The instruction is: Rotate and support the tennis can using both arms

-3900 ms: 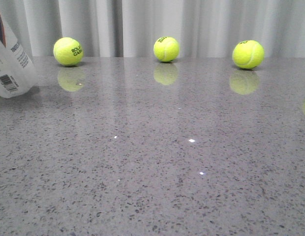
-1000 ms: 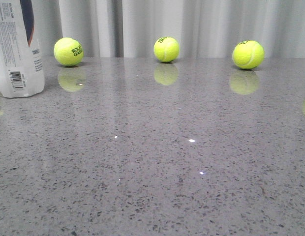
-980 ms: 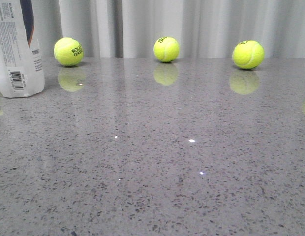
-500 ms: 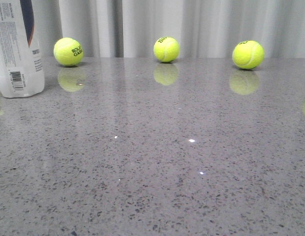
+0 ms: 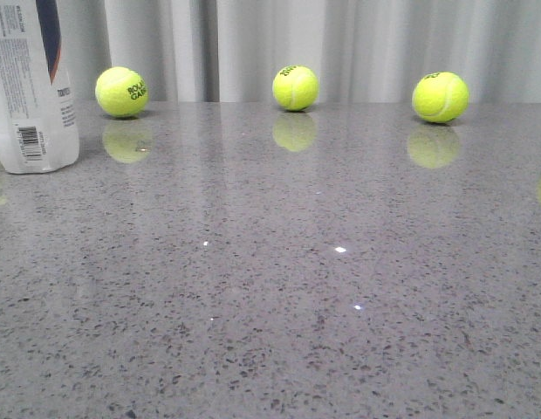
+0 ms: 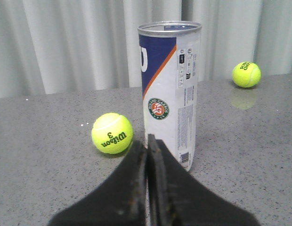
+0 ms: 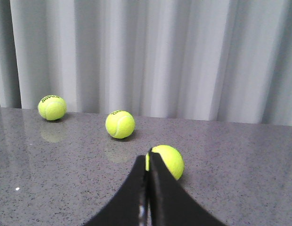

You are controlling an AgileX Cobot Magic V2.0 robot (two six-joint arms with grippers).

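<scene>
The tennis can (image 5: 30,87) stands upright at the far left of the grey table, its top cut off by the frame. In the left wrist view the tennis can (image 6: 170,89) shows its silver rim, navy panel, orange stripe and round emblem. My left gripper (image 6: 147,141) is shut and empty, just short of the can's lower part; touching or apart, I cannot tell. My right gripper (image 7: 148,157) is shut and empty, pointing at a tennis ball (image 7: 166,161). Neither gripper shows in the front view.
Three tennis balls lie along the table's back edge by the curtain, left (image 5: 121,92), middle (image 5: 295,87) and right (image 5: 440,96). A Wilson ball (image 6: 112,133) lies beside the can. The right wrist view shows two more balls, one far back (image 7: 52,107) and one nearer (image 7: 120,124).
The can stood tilted about four seconds ago and now stands upright. Over the last second nothing has visibly moved.
</scene>
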